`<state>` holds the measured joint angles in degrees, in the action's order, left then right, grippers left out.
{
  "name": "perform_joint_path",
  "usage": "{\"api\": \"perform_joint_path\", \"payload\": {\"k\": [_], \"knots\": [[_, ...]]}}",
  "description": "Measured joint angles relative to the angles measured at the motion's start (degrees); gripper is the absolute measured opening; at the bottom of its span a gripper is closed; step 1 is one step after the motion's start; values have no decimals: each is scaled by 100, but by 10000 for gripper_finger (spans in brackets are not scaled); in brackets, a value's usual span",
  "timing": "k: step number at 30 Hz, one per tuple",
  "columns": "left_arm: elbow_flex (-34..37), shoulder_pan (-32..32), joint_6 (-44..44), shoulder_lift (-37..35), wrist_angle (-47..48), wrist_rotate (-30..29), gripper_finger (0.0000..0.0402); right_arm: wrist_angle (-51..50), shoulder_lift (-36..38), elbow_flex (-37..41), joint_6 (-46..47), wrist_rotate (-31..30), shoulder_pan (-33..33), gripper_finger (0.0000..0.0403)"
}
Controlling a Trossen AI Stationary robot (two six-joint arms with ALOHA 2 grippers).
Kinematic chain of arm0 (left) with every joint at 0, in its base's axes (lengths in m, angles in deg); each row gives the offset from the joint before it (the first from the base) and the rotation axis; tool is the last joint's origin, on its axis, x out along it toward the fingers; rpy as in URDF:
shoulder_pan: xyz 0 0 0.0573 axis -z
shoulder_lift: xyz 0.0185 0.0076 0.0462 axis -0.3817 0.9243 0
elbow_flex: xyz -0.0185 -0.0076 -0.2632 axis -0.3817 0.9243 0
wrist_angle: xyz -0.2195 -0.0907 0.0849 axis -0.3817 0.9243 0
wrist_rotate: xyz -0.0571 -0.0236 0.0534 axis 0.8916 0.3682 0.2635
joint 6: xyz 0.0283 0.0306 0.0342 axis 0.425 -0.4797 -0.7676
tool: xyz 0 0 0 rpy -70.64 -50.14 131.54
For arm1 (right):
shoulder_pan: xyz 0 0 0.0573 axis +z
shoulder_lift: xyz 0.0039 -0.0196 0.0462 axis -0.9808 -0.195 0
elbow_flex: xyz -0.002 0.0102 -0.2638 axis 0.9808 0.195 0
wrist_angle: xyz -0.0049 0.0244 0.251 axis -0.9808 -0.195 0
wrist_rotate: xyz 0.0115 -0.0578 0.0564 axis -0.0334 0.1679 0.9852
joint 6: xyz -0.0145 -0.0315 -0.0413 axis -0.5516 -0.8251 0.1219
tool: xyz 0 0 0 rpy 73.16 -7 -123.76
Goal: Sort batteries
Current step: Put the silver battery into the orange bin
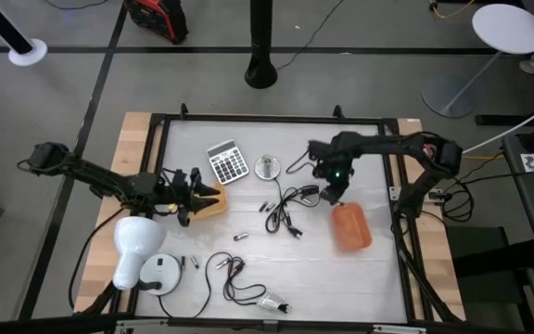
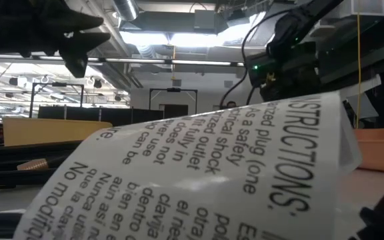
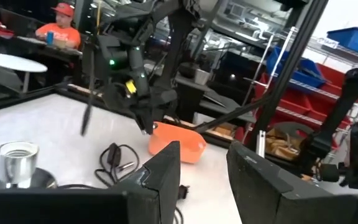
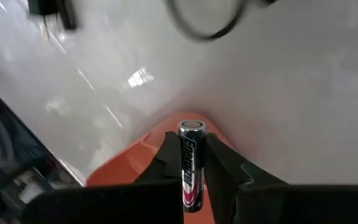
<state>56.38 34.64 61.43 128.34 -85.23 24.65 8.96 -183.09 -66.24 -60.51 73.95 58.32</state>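
Fingers of the right pincer (image 4: 191,163) are closed on a battery (image 4: 190,163), held just above the rim of an orange tray (image 1: 350,226) on the white tabletop (image 1: 341,278). Beside it lie tangled black cables (image 1: 286,211). Another battery (image 1: 240,237) lies loose near the middle. Across the tabletop, the left pincer (image 1: 193,190) hangs with its fingers (image 3: 166,171) parted and empty over a tan tray (image 1: 213,201), near a calculator (image 1: 227,161).

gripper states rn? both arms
Left gripper: open, empty, near the tan tray.
Right gripper: shut on a battery, above the orange tray.
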Motion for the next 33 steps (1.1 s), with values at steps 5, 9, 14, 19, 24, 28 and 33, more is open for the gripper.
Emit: {"api": "perform_joint_path", "payload": {"k": [5,9,14,19,24,28,33], "knots": [[-267,56,-232,308,-3,0,123,1,4,-6,90,-325,626,28],[-475,56,-322,620,-13,0,123,-139,4,-188,289,-844,1014,28],[-769,56,-275,1155,-7,-2,123,-621,4,-730,408,-1196,1461,28],[-1162,56,-142,1867,-1,-2,123,-808,4,-1032,769,-1296,2115,28],[-1722,56,-235,2663,6,-1,123,-1107,7,-969,1194,-1980,2972,28],[-2211,56,-492,3289,-3,0,123,-1375,4,-861,1710,-2607,3602,28],[-2761,55,-888,3989,-1,1,123,-1285,4,-681,2126,-2857,4167,28]]}}
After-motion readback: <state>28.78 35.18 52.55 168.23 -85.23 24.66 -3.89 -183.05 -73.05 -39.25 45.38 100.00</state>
